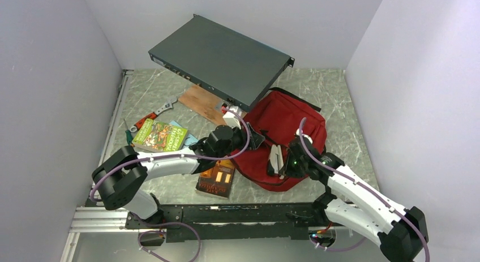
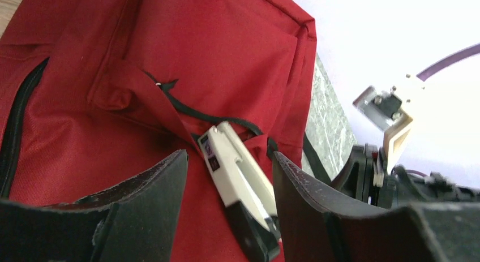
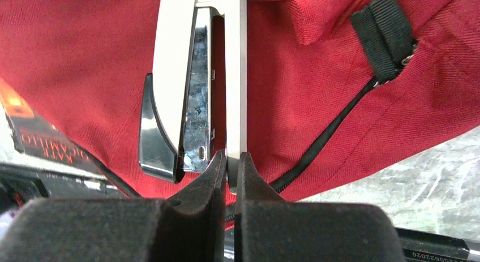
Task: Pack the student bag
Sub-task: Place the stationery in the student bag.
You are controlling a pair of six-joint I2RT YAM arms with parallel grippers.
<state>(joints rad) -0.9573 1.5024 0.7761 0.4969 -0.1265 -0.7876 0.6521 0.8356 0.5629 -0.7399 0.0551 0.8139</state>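
Note:
The red student bag (image 1: 283, 123) lies at centre right of the table, under the corner of a grey box. My right gripper (image 1: 288, 163) is at the bag's near side, shut on the thin base plate of a white and black stapler (image 1: 275, 158). In the right wrist view the gripper (image 3: 230, 160) pinches that plate while the stapler (image 3: 175, 75) gapes over the red fabric (image 3: 73, 58). My left gripper (image 1: 255, 140) hovers over the bag with its jaws open and empty. In the left wrist view (image 2: 229, 155) the stapler (image 2: 235, 171) lies between its fingers, hinge end at a black-zippered pocket slit (image 2: 187, 112).
A flat dark grey metal box (image 1: 221, 50) leans across the back, one corner over the bag. A dark book (image 1: 217, 180) lies under the left arm and a green book (image 1: 160, 134) further left. A brown board (image 1: 201, 101) and small tools (image 1: 150, 116) lie behind.

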